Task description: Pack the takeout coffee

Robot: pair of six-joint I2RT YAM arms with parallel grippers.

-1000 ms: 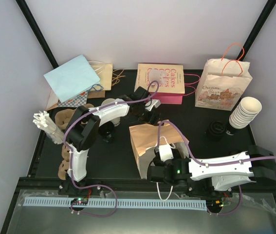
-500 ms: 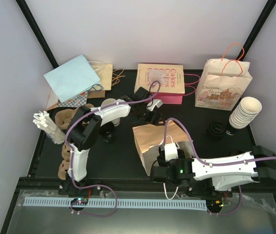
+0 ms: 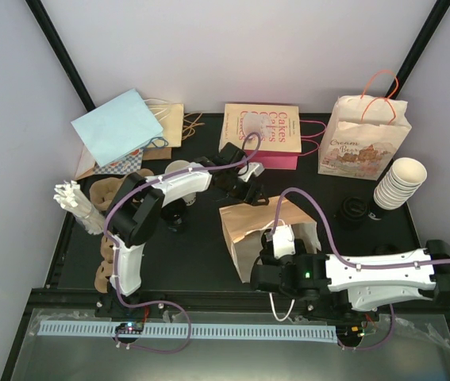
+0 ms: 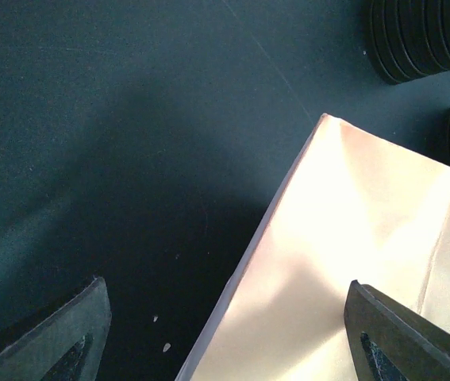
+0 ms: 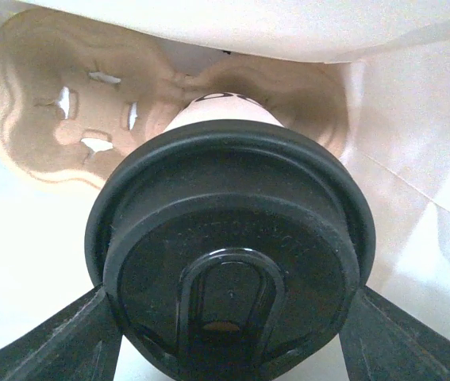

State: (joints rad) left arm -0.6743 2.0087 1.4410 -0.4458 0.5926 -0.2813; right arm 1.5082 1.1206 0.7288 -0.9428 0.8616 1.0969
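The takeout coffee is a cream cup [image 5: 217, 115] under a round black lid [image 5: 228, 238]. It sits inside the open brown paper bag [image 3: 244, 230], over a moulded-pulp carrier [image 5: 50, 95] on the bag's floor. My right gripper [image 5: 228, 325] reaches down into the bag [image 5: 415, 159], shut on the lid with one finger against each side. From above, only its wrist [image 3: 282, 238] shows at the bag's mouth. My left gripper [image 4: 223, 317] hovers open at the bag's far edge [image 4: 351, 238], with the paper wall running between its wide-apart fingers. In the top view the left gripper [image 3: 248, 193] is just behind the bag.
Printed paper bags [image 3: 260, 131] [image 3: 363, 139] and a blue one [image 3: 117, 127] stand along the back. At the right are nested cream cups [image 3: 399, 182] and black lids [image 3: 351, 210] [image 4: 423, 40]. Pulp carriers [image 3: 105, 238] and white cutlery [image 3: 74, 202] lie at the left edge.
The right arm has swung to the right, and the brown bag has shifted right with it. The left gripper has hardly moved at the bag's far edge.
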